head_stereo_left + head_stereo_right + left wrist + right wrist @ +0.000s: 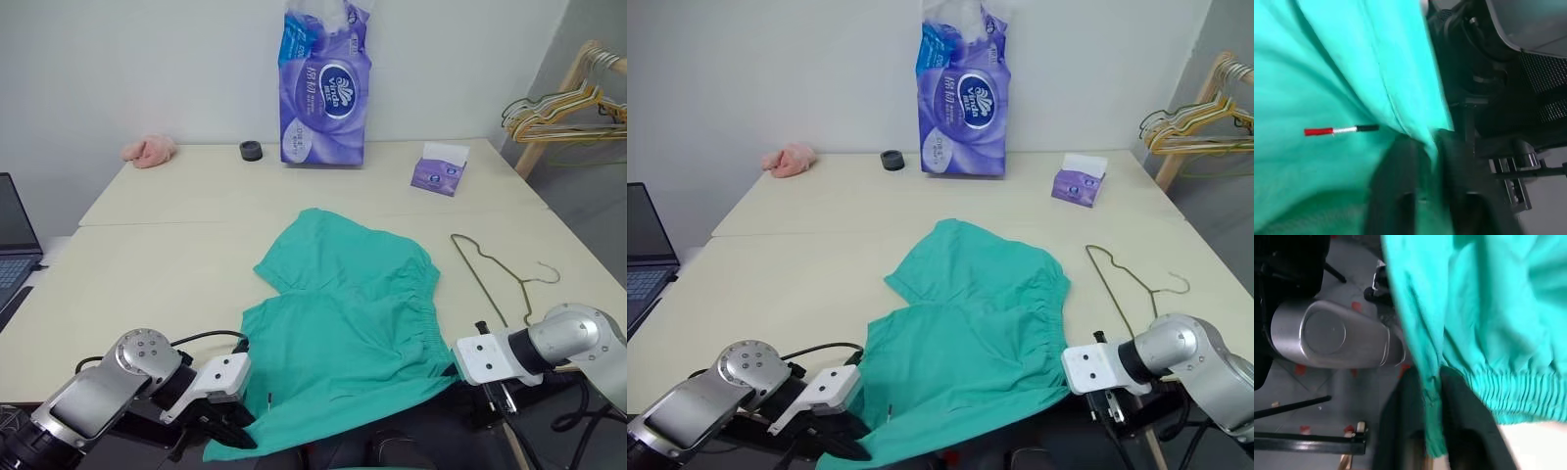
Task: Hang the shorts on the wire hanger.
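The teal-green shorts (343, 323) lie spread on the cream table (176, 264), their near edge drooping over the table's front edge. The thin wire hanger (490, 274) lies flat on the table just right of the shorts, hook toward the right. My left gripper (1430, 147) is at the shorts' lower left hem, shut with teal fabric pinched between its black fingers (1396, 196). My right gripper (1432, 377) is at the lower right corner by the gathered waistband (1518, 387), shut on a fold of the fabric.
A purple tissue pack (325, 88), a small tissue box (440, 168), a black roll (251, 150) and a pink cloth (149, 150) sit along the back of the table. A laptop (15, 245) is at the far left. Bunched yellow hangers (568, 108) hang on a rack at right.
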Controlling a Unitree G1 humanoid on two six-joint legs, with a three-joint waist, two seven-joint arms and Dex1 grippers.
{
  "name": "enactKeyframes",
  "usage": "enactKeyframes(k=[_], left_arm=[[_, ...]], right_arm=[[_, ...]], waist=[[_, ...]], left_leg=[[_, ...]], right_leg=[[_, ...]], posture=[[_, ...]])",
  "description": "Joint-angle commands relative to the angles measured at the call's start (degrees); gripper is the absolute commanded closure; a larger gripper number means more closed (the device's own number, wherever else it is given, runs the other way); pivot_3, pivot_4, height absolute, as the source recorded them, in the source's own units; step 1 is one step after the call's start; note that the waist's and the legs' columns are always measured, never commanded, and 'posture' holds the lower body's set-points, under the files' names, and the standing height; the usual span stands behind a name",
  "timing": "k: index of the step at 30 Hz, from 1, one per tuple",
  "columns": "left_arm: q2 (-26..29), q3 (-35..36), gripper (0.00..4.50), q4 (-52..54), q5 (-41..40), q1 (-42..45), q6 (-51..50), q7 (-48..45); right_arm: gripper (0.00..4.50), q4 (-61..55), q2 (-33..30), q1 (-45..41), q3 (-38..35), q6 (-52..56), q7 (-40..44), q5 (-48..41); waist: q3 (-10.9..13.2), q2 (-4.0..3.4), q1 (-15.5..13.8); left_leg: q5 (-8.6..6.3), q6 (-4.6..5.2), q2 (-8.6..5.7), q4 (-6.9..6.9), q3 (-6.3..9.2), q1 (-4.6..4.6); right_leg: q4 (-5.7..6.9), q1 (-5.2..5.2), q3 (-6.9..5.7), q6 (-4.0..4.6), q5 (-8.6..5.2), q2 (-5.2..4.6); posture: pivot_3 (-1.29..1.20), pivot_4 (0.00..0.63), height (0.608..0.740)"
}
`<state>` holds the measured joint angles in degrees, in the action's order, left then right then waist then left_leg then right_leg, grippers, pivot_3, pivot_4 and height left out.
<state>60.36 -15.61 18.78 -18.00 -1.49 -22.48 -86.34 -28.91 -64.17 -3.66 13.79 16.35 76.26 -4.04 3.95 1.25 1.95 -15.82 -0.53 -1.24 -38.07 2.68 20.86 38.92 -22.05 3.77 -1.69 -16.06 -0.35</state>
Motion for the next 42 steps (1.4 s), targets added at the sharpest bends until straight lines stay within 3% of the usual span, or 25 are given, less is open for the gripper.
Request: enactKeyframes(k=[1, 5, 8, 9, 12, 16, 21, 26, 34, 42], left_arm=[[-0.5, 0.7, 2.36, 1.9, -1.7, 0.6, -1.2, 0.7], [-1.6, 1.3, 1.14, 2.4, -3.0, 1.0, -2.5, 1.6], [-4.1, 3.4, 0.27, 3.1, -6.6, 2.1, -5.0, 3.7], [-5.0, 4.1, 0.01, 3.3, -7.8, 2.7, -5.9, 4.6], [-8.9, 6.7, 0.01, 2.9, -10.4, 5.7, -8.0, 9.1], [-13.2, 8.4, 0.01, 1.4, -10.2, 10.0, -8.7, 14.5], [-19.1, 7.4, 0.01, -5.1, -3.8, 18.4, -1.3, 20.7], [-21.7, 5.4, 0.01, -9.8, -0.3, 21.6, 4.6, 20.7], [-20.5, 1.0, 0.01, -9.3, -1.3, 23.7, 5.0, 11.4], [-26.8, 0.3, 0.01, -12.3, 3.3, 27.8, 8.8, 17.5]], right_arm=[[2.43, -1.7, -1.3, -0.6, -1.2, 0.3, 2.2, -2.5], [1.02, -3.1, -2.0, 0.0, -3.7, 1.9, 3.6, -7.0], [0.04, -4.0, 0.9, -1.0, -8.2, 4.8, 2.0, -14.3], [0.0, -4.3, 2.1, -1.5, -9.7, 7.2, 0.9, -17.4], [0.0, -3.8, 8.4, -3.8, -15.0, 14.9, -6.4, -25.7], [0.0, -1.4, 14.3, -5.3, -20.0, 20.4, -16.0, -28.2], [0.0, 3.9, 20.0, -2.0, -27.5, 28.2, -35.6, -21.6], [0.0, 4.8, 22.3, 0.9, -30.1, 35.4, -46.7, -17.8], [0.0, 7.5, 23.3, 4.3, -32.2, 39.3, -52.4, -15.2], [0.0, 16.4, 22.4, 3.1, -33.8, 41.1, -50.8, -16.0]], waist=[[0.0, -0.01, -0.1], [0.1, -0.01, -0.1], [0.1, 0.01, -0.1], [0.1, 0.05, -0.1], [0.2, 0.08, 0.0], [0.2, 0.09, -0.1], [0.1, 0.14, -0.4], [0.1, 0.01, 0.2], [0.1, 0.0, 1.3], [0.1, 0.02, 1.4]], left_leg=[[0.0, 0.0, 0.0, 0.0, 0.0, 0.0], [0.0, 0.0, 0.0, 0.0, 0.01, 0.0], [0.0, 0.0, 0.0, -0.01, 0.01, 0.0], [0.0, 0.0, 0.0, -0.01, 0.04, 0.0], [0.0, 0.0, 0.01, -0.01, 0.08, -0.01], [0.0, 0.0, -0.01, -0.04, 0.11, 0.01], [0.0, -0.01, -0.08, -0.06, 0.1, 0.04], [0.0, -0.01, -0.08, 0.04, -0.1, 0.02], [0.0, 0.0, -0.06, 0.07, -0.19, 0.03], [0.0, 0.0, -0.08, 0.06, -0.27, 0.03]], right_leg=[[0.0, 0.0, 0.0, 0.0, 0.0, 0.0], [0.0, 0.01, 0.0, 0.01, 0.0, 0.0], [0.0, 0.02, 0.01, 0.0, 0.0, -0.01], [0.0, 0.04, -0.01, 0.0, 0.0, -0.01], [0.0, 0.06, -0.03, 0.0, 0.0, 0.0], [0.0, 0.09, -0.03, -0.04, 0.02, 0.0], [-0.05, 0.11, 0.0, -0.11, 0.07, -0.02], [-0.04, 0.02, 0.21, -0.11, 0.08, -0.01], [-0.03, 0.0, 0.28, -0.12, 0.07, 0.18], [-0.05, 0.01, 0.33, -0.17, 0.07, 0.26]], posture=[[-0.05, 0.029, 0.74], [-0.05, 0.029, 0.74], [-0.05, 0.029, 0.74], [-0.05, 0.029, 0.74], [-0.06, 0.03, 0.74], [-0.05, 0.032, 0.74], [-0.06, 0.033, 0.74], [-0.08, 0.034, 0.74], [-0.1, 0.034, 0.74], [-0.1, 0.034, 0.74]])
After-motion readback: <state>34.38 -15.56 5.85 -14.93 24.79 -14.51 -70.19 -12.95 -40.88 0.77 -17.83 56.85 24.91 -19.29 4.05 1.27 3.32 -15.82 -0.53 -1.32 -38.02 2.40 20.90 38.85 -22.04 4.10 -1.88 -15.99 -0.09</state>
